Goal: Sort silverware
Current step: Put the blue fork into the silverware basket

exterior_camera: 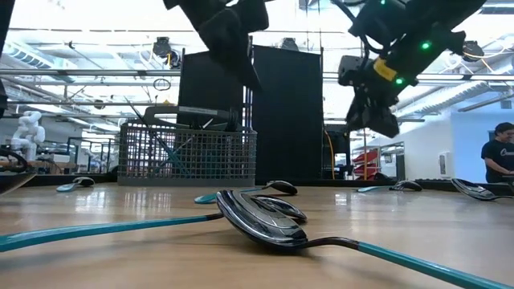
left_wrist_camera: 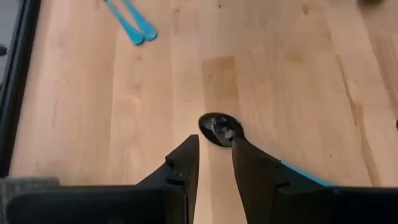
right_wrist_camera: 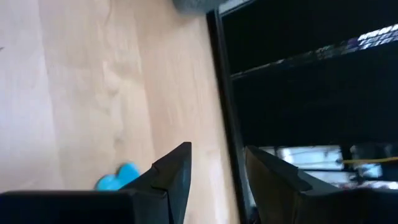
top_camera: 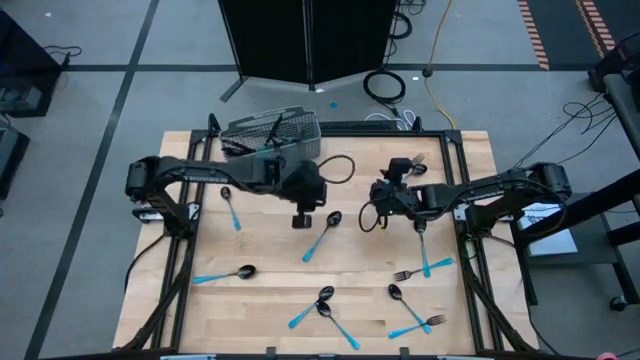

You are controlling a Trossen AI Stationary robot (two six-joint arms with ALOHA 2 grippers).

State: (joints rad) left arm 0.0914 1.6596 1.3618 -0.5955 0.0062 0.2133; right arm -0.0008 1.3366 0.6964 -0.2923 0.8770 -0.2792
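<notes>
Silverware lies scattered over the wooden table — blue-handled spoons and forks. At about nine o'clock a spoon lies alone, another spoon below it. The wire basket sits at eleven o'clock. The left gripper hangs near the middle, fingers slightly spread and holding nothing, just beside the bowl of a spoon. Two crossed spoons rest at six o'clock. The right gripper hovers at three o'clock, fingers parted and empty — a fork lies just below it, and another fork sits at five o'clock.
</notes>
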